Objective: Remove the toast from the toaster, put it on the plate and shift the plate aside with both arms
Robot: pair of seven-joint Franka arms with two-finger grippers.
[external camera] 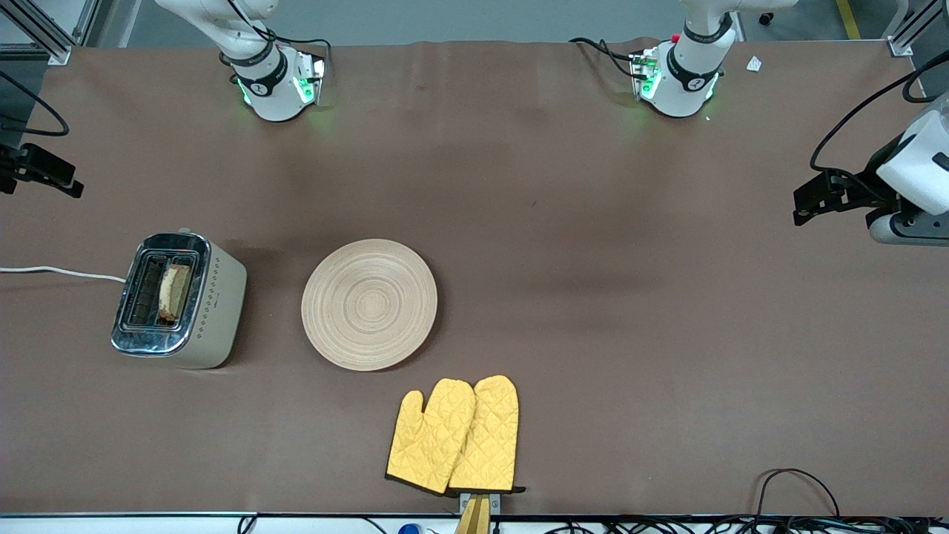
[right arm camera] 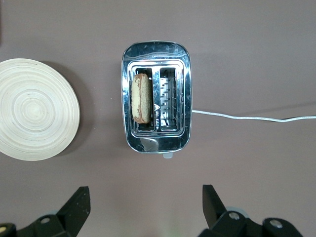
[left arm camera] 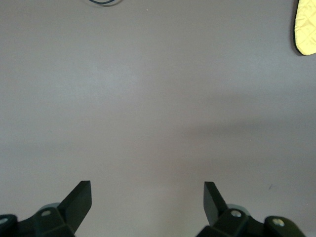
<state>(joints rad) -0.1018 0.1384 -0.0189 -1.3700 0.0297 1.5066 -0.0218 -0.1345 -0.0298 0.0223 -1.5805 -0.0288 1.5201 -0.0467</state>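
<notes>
The toast [external camera: 176, 291] stands upright in one slot of a silver toaster [external camera: 215, 311] toward the right arm's end of the table; it also shows in the right wrist view [right arm camera: 141, 97]. The round beige plate [external camera: 369, 304] lies bare beside the toaster, toward the table's middle, and shows in the right wrist view [right arm camera: 34, 108]. My right gripper [external camera: 63, 182] is open and empty, high up by the toaster's end of the table [right arm camera: 145, 193]. My left gripper [external camera: 808, 202] is open and empty over bare table at the left arm's end [left arm camera: 147, 190].
Two yellow quilted oven mitts [external camera: 454, 436] lie nearer the front camera than the plate; one tip shows in the left wrist view [left arm camera: 306, 24]. The toaster's white cord [external camera: 59, 271] runs off the table's end. Cables lie along the front edge [external camera: 793, 482].
</notes>
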